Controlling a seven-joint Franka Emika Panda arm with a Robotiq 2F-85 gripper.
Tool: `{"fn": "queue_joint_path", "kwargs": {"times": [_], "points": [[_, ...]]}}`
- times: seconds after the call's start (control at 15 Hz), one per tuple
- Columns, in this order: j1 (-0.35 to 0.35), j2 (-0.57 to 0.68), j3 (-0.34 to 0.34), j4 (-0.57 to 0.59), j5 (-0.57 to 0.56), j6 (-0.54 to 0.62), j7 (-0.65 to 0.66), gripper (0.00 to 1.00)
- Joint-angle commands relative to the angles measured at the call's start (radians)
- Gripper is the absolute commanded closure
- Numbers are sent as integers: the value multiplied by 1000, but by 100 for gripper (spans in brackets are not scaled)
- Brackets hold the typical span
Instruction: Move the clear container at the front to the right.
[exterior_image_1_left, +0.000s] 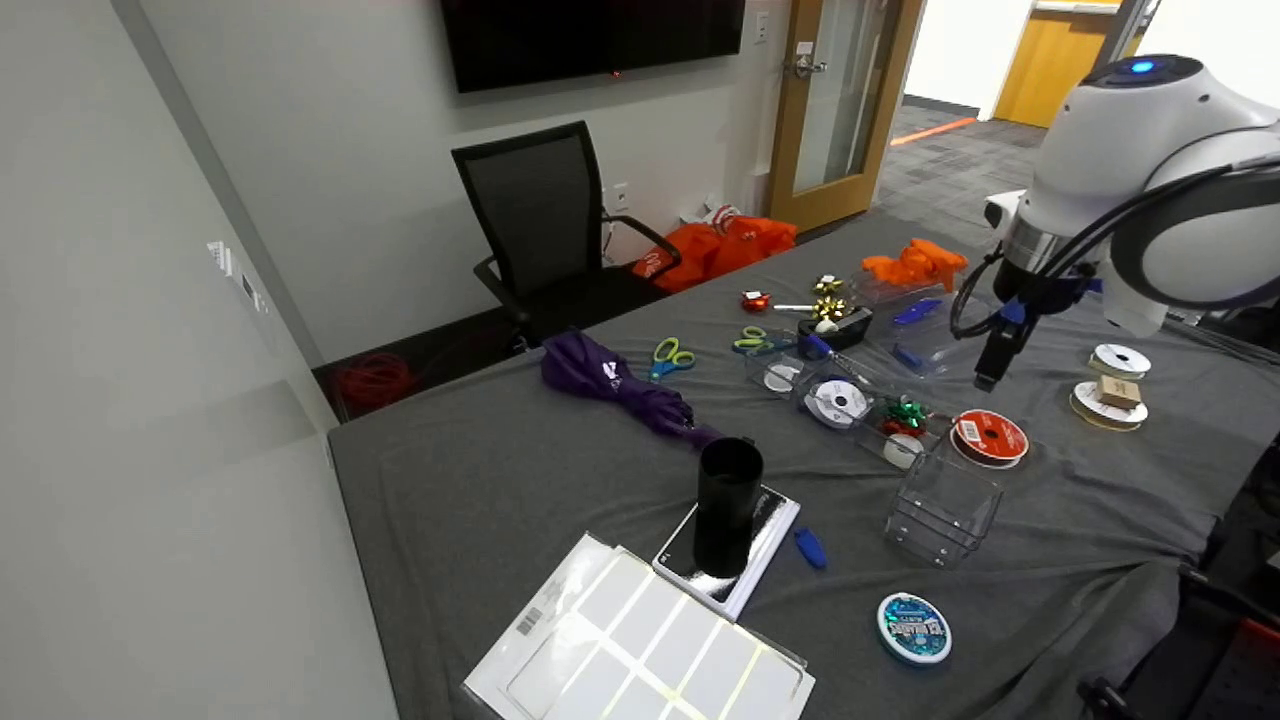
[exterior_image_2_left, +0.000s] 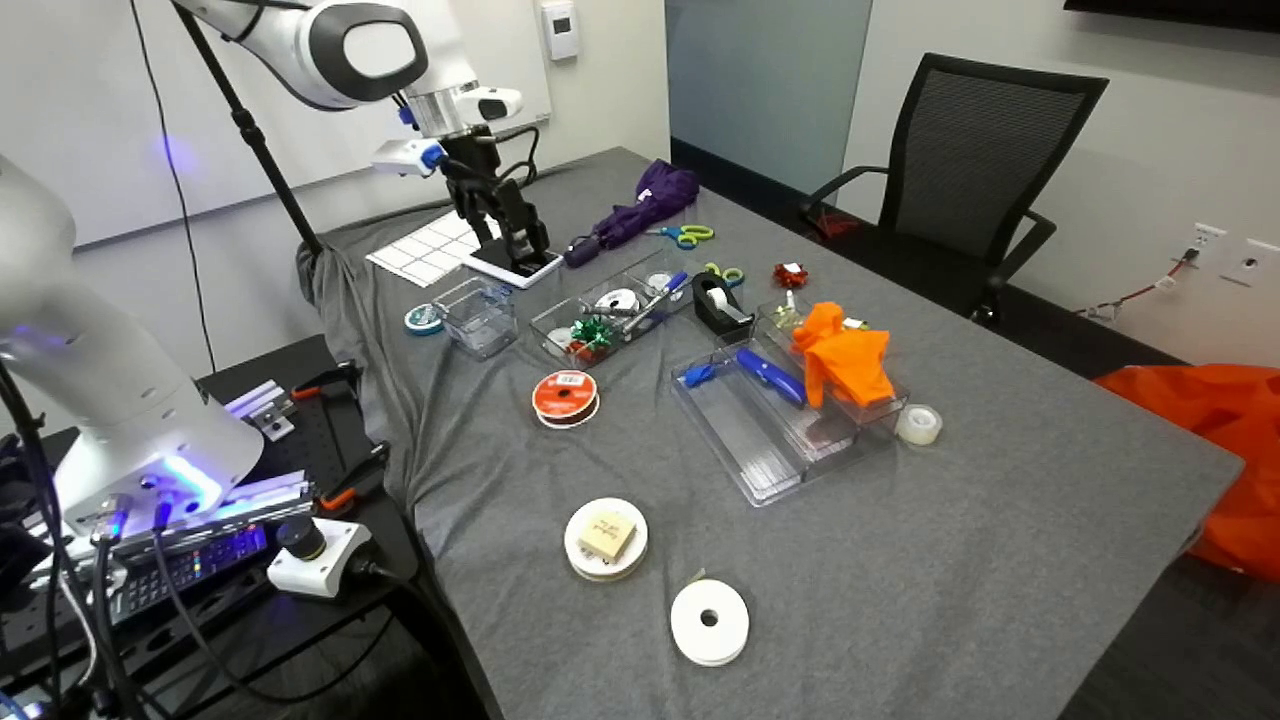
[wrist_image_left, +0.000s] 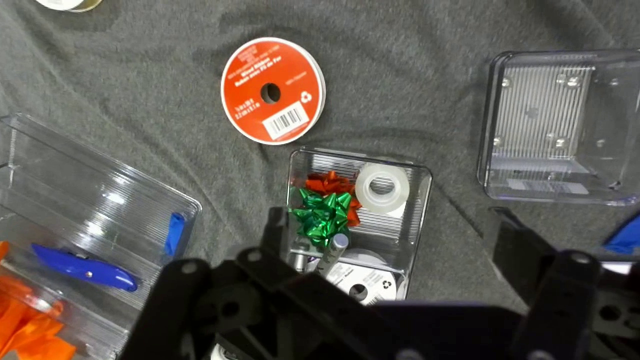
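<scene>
Closest in the wrist view, the hand (wrist_image_left: 390, 220) is spread wide, its two black fingers (wrist_image_left: 274, 232) well apart, with part of a narrow clear tray (wrist_image_left: 387, 230) showing through the gap. It hangs over the gray-covered counter (wrist_image_left: 150, 75), apart from the things underneath. Starting at the left, orange cloth (wrist_image_left: 30, 327) shows at the lower corner of the view, beside a blue tool (wrist_image_left: 85, 270) in a clear divided tray (wrist_image_left: 135, 205). Next comes an orange-red ribbon spool (wrist_image_left: 280, 82), lying flat. Right of it is the narrow tray, with a red bow (wrist_image_left: 327, 182), a green bow (wrist_image_left: 322, 215) and a roll of tape (wrist_image_left: 382, 205) in it, and a white spool (wrist_image_left: 377, 285) partly hidden by the hand. Farther right stands the clear container (wrist_image_left: 542, 112), its ribbed floor seen from above; in both exterior views it sits upright on the counter between the narrow tray and a round blue tin (exterior_image_1_left: 914, 630). At the wrist view's right edge is a blue piece (wrist_image_left: 626, 237), partly cut off.
</scene>
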Motion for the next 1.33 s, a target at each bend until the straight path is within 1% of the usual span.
{"fn": "queue_joint_path", "kwargs": {"times": [0.0,0.2,0.4,0.6,0.67,0.8,1.07,1.2,1.27], "points": [[-6,0,6,-2,2,0,-2,0],[-6,0,6,-2,3,2,-2,0],[3,18,8,-29,18,49,-30,0],[15,41,8,-49,54,68,-75,0],[17,56,7,-57,66,90,-90,0],[21,92,6,-74,93,157,-126,0],[25,198,17,-100,177,351,-223,0],[17,253,40,-111,259,434,-308,0],[5,277,68,-117,325,463,-369,0]]}}
